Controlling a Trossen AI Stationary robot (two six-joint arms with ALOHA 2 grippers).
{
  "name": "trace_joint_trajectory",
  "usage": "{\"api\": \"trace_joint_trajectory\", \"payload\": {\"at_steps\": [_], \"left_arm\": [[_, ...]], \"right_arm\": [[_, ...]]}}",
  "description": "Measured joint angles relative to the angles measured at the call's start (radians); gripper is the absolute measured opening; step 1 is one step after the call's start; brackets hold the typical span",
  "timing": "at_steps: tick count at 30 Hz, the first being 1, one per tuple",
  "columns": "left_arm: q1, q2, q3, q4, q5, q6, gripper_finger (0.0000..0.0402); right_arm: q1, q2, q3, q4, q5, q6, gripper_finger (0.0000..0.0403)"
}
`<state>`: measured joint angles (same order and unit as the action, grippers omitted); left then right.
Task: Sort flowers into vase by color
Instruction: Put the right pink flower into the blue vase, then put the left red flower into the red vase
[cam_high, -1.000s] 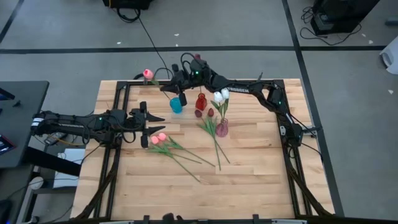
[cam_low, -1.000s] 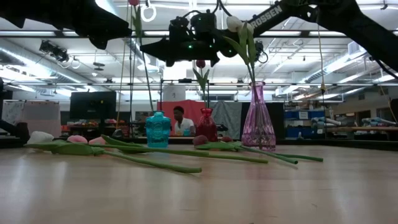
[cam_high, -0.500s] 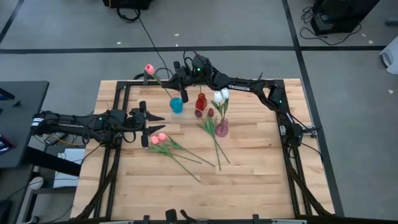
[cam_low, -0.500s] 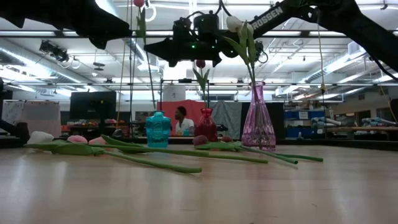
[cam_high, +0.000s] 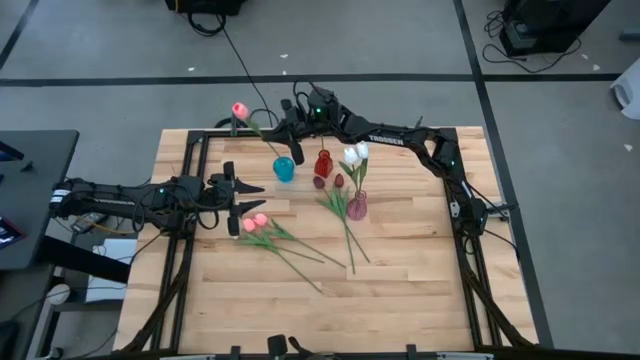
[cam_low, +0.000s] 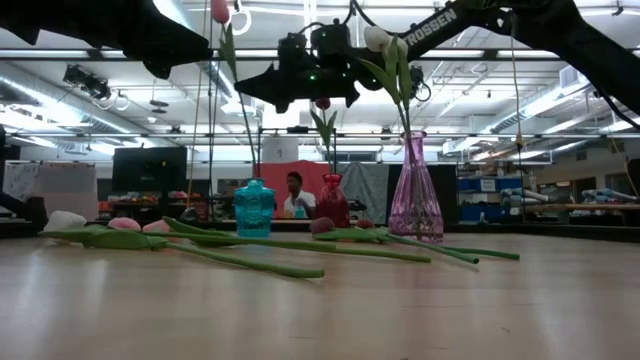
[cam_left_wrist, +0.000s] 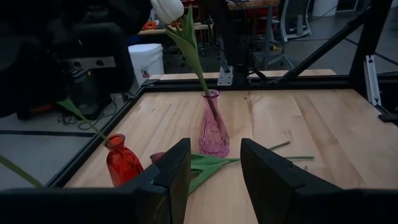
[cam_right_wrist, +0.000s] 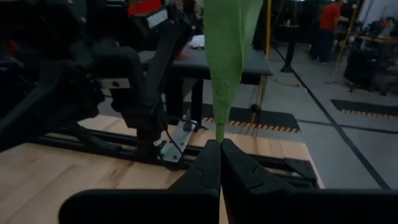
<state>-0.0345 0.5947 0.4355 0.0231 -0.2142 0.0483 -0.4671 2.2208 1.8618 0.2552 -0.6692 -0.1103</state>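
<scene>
The pink tulip (cam_high: 239, 109) has swung further outward from the counter's (cam_high: 400, 300) far edge, its stem slanting to the blue vase (cam_high: 284, 168); the right gripper's (cam_high: 293, 122) fingers stay clamped on it. The left gripper (cam_high: 250, 205) waits, fingers parted and empty.

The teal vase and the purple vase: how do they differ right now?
The teal vase is short and squat; the purple vase is taller with a narrow neck. The purple vase holds white tulips; over the teal vase the right gripper, shut, holds a pink tulip whose stem slants down to its mouth. Both stand upright on the table.
</scene>
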Motion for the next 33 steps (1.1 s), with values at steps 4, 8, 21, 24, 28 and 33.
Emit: {"api": "trace_joint_trajectory", "payload": {"at_steps": [4,8,21,24,28,33], "left_arm": [[0.000,0.000,0.000,0.000,0.000,0.000,0.0146],[0.000,0.000,0.000,0.000,0.000,0.000,0.0146],[0.000,0.000,0.000,-0.006,0.000,0.000,0.0146],[0.000,0.000,0.000,-0.021,-0.001,-0.002,0.0146],[0.000,0.000,0.000,-0.032,-0.003,-0.007,0.0146],[0.000,0.000,0.000,-0.032,-0.005,-0.020,0.0146]], "right_arm": [[0.001,0.001,0.000,-0.014,0.013,-0.007,0.0010],[0.004,0.001,0.000,-0.027,0.023,-0.017,0.0026],[-0.001,-0.001,0.000,-0.222,0.073,-0.024,0.0121],[-0.001,-0.014,0.000,-0.270,0.107,-0.041,0.0129],[0.002,-0.055,-0.001,-0.278,0.154,-0.060,0.0129],[0.000,-0.139,-0.001,-0.286,0.189,-0.072,0.0129]]}}
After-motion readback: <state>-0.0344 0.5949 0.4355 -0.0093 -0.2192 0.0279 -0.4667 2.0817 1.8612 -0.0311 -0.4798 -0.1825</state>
